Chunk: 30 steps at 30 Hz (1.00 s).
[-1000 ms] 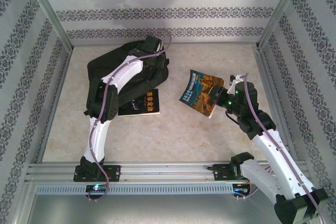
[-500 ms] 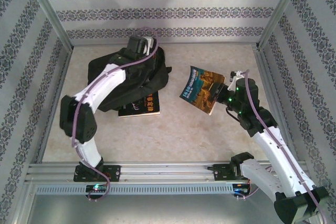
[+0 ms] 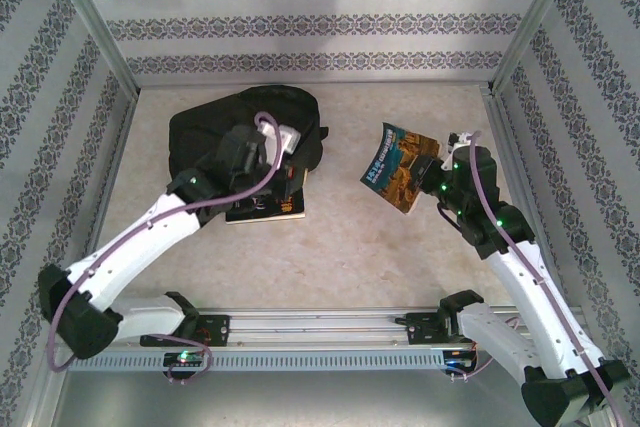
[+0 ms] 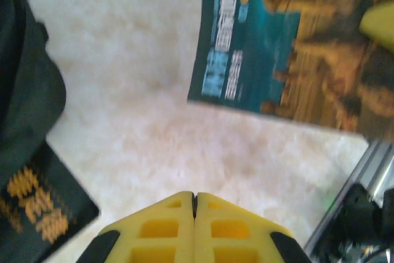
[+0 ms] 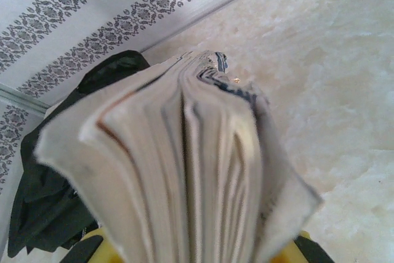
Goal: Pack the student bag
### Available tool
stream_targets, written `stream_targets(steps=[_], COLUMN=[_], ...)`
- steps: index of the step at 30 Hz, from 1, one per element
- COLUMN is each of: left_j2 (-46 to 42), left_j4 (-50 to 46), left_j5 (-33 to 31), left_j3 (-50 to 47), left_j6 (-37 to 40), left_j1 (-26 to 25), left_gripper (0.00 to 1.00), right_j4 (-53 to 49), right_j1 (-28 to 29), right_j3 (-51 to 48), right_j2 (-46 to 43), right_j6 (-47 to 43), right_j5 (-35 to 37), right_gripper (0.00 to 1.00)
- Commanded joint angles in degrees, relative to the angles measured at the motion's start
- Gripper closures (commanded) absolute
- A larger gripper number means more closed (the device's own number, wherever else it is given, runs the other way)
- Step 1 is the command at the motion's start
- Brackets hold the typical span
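The student bag [image 3: 215,127] is a big black soft backpack lying at the far left of the table; its dark edge [image 4: 24,103] also shows in the left wrist view. My left gripper [image 4: 194,196] hovers at the bag's right side, shut and empty, above bare table. My right gripper [image 3: 432,169] is shut on a teal and brown book [image 3: 398,162], held up off the table at right. That book's fanned page edges [image 5: 184,164] hide the fingers. A black book with orange lettering [image 3: 268,202] lies flat, tucked partly under the bag's near edge.
Patterned walls and metal posts enclose the pale marble-look tabletop [image 3: 340,237]. A metal rail [image 3: 320,327] with both arm bases runs along the near edge. The left arm [image 3: 130,247] stretches low across the near left.
The left arm has folded down, its elbow dropping to the near left, and its gripper has come back from the bag's far top to its right side. The right gripper carried the book slightly right.
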Motion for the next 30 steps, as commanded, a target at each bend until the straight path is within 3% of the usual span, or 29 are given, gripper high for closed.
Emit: stream_targets(steps=[1, 3, 6, 8, 11, 17, 21, 30], left_j2=[-7.2, -8.1, -0.2, 7.2, 16.2, 32.5, 41.5, 53.0], left_j4=[-2.4, -2.7, -4.8, -5.2, -2.2, 0.3, -0.1, -0.6], left_j5=[-5.2, -12.4, -19.3, -17.3, -10.7, -0.9, 0.3, 2.4], left_j3=[-4.5, -4.3, 1.1, 5.7, 10.8, 24.0, 33.0, 42.7], left_j6=[-1.3, 1.3, 6.6, 8.2, 7.4, 7.2, 8.0, 7.7], left_j1=[-0.1, 0.0, 1.4, 3.4, 7.5, 13.0, 14.2, 15.6], left_gripper=[1.00, 0.98, 0.60, 0.47, 0.36, 0.32, 0.34, 0.41], right_j4=[3.7, 5.1, 7.0, 7.6, 7.3, 4.9, 3.9, 3.6], right_j1=[-0.4, -0.4, -0.3, -0.1, 0.3, 0.3, 0.3, 0.0], right_j3=[3.0, 3.3, 3.9, 4.4, 4.7, 3.5, 2.2, 0.2], right_j2=[1.5, 3.3, 6.3, 7.7, 7.9, 4.8, 3.4, 1.9], right_j6=[-0.5, 0.2, 2.1, 2.9, 2.8, 1.0, 0.6, 0.5], right_j5=[0.5, -1.0, -4.3, -6.2, -7.0, -6.0, -6.0, -6.8], right_gripper=[1.00, 1.00, 1.00, 1.00, 1.00, 1.00, 1.00, 1.00])
